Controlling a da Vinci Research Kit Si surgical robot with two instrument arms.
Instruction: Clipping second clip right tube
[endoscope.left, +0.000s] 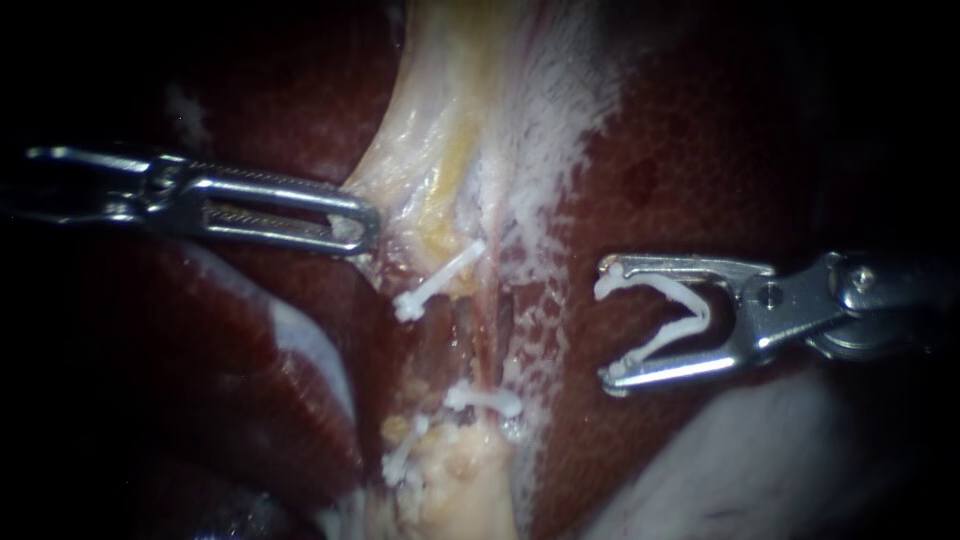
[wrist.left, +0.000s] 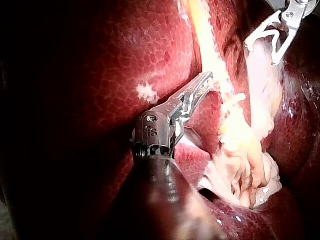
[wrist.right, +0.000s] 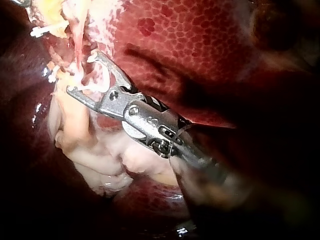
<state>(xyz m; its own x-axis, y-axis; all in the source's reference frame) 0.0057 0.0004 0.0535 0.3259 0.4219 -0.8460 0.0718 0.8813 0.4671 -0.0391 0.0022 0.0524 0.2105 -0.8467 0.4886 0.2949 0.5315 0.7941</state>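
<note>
- Because the liver (endoscope.left: 700, 150) lies close beneath my right instrument (endoscope.left: 608, 322), I judge that a low advance could drag its lower tip across that soft surface.
- Clenched on the pale tissue (endoscope.left: 440, 130), the hand of my left instrument (endoscope.left: 355, 225) appears to hold it taut. If that hold slips, the tubes would slacken and the target would shift.
- Running top to bottom in the endoscope view, the right tube (endoscope.left: 492, 335) sits just beside the neighbouring tube (endoscope.left: 460, 340) and carries a seated clip (endoscope.left: 485, 400) lower down. A wide bite could catch both tubes or land on that clip.
- Smallest, the open clip (endoscope.left: 700, 312) is held spread in the right instrument's hand, over the liver and apart from the tube. Its mouth points toward the tube, and its long axis crosses the tube's run.
</note>
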